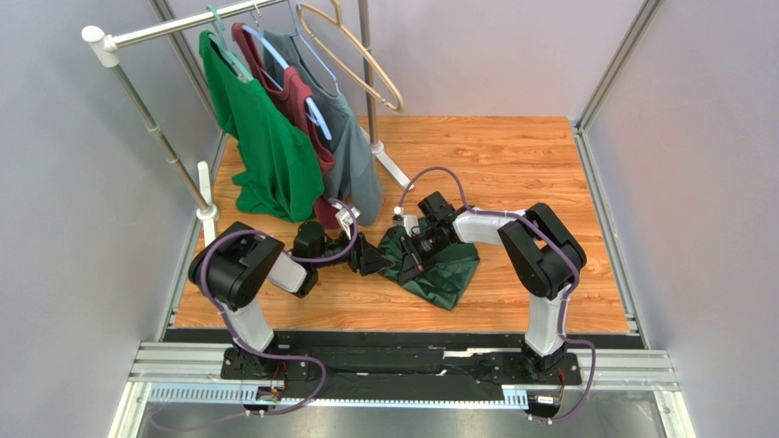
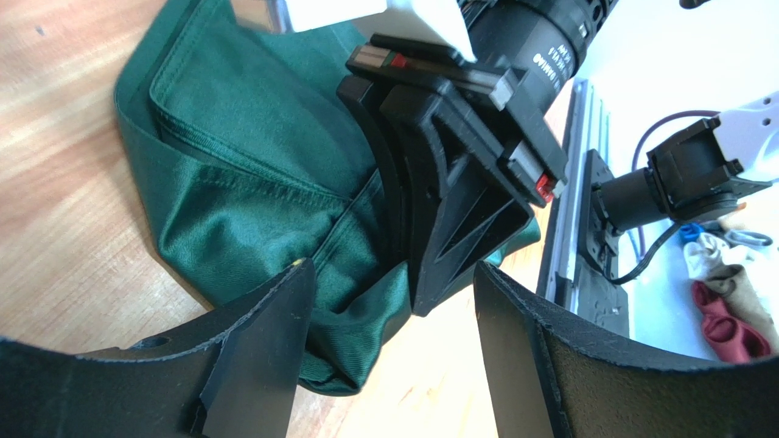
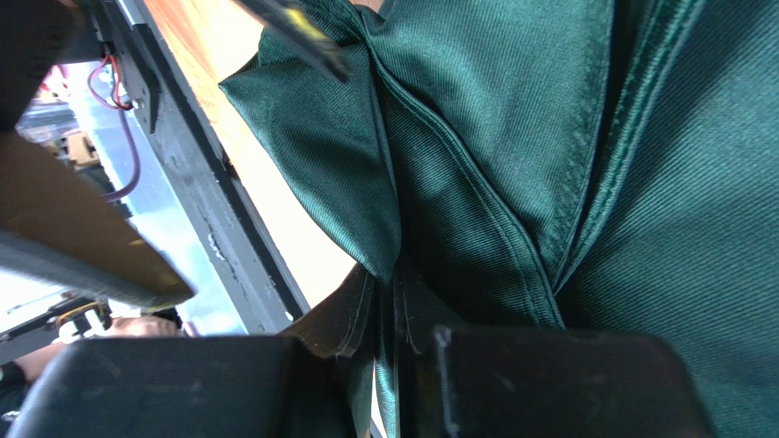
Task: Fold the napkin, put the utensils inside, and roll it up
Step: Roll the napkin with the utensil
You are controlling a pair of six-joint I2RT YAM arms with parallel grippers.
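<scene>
2 sets of jaws are in play. The right jaws are pinched shut on a thin hemmed fold of the napkin (image 3: 475, 164), and the cloth runs up and away from their tips in soft creases. The left jaws stand spread wide with nothing between them, just short of the napkin's near edge, with the right jaws' tips directly ahead of their gap. Beyond both, the napkin lies bunched and partly doubled on the desk (image 1: 512, 164). I judge it light, limp and slightly slick. It will likely sag and slide unless taken at a stitched hem or corner, where the layers are thicker. No fork shows.
</scene>
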